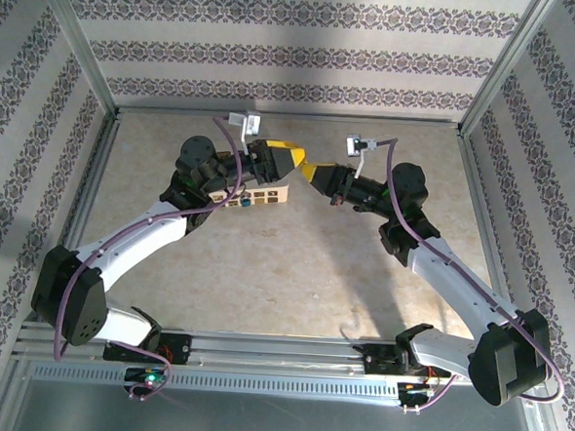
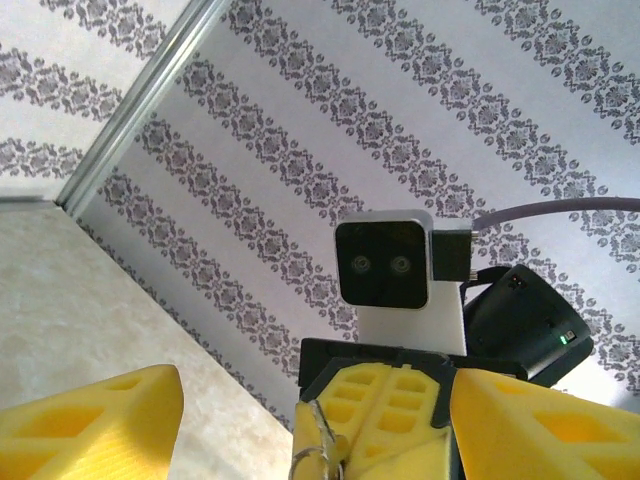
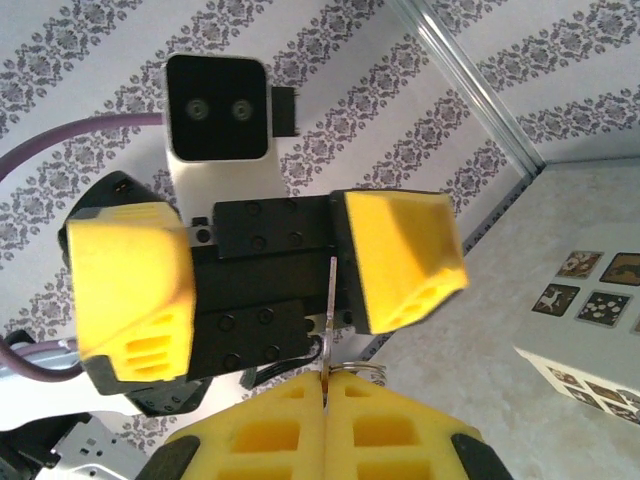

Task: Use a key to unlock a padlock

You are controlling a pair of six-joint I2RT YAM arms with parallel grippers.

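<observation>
Barely legible, key [image 3: 329,318] edge-on, ring [image 3: 362,368] half-hidden

The key [image 3: 328,318] is a thin flat metal blade seen edge-on, standing upright; its lower end is pinched between the closed yellow pads of the right claw [image 3: 327,385]; a small wire ring [image 3: 352,370] hangs at that end, just beside the pads; the blade's upper part rises into the gap between the spread fingers of the left claw [image 3: 265,290], above the desk.
</observation>
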